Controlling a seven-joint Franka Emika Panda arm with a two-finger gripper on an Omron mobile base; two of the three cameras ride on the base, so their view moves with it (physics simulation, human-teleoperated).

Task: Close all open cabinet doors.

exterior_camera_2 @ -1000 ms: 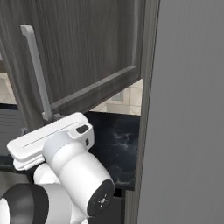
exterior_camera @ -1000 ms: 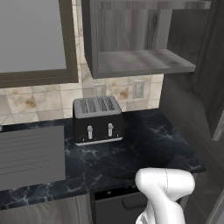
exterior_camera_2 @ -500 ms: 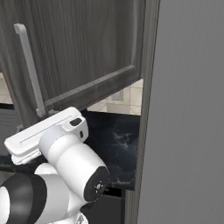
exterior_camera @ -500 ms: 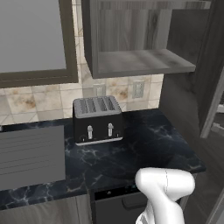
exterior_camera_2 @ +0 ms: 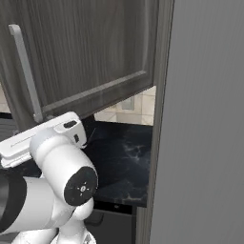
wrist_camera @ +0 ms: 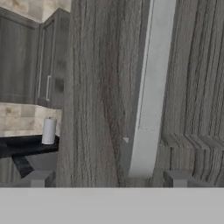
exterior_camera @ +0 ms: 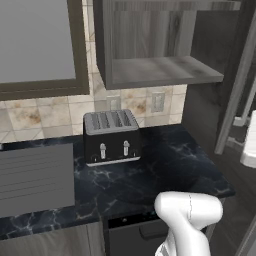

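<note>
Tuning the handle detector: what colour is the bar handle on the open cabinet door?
Silver bar handle on the dark grey-brown wood-grain door; clearest in the hand view.

Flat, even rendered lighting, soft shadow under the open cabinet shelf (exterior_camera: 165, 72), a dim counter (exterior_camera: 150, 175), coarse pixelated close-ups; no glare or edge distortion.

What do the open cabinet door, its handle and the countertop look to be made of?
Cabinet door: dark grey-brown wood or wood-look laminate, matt, with visible vertical grain.
Handle: probably brushed metal; pale silver, no grain.
Countertop: looks like polished black marble or an imitation, with white veining and slight sheen.
</note>
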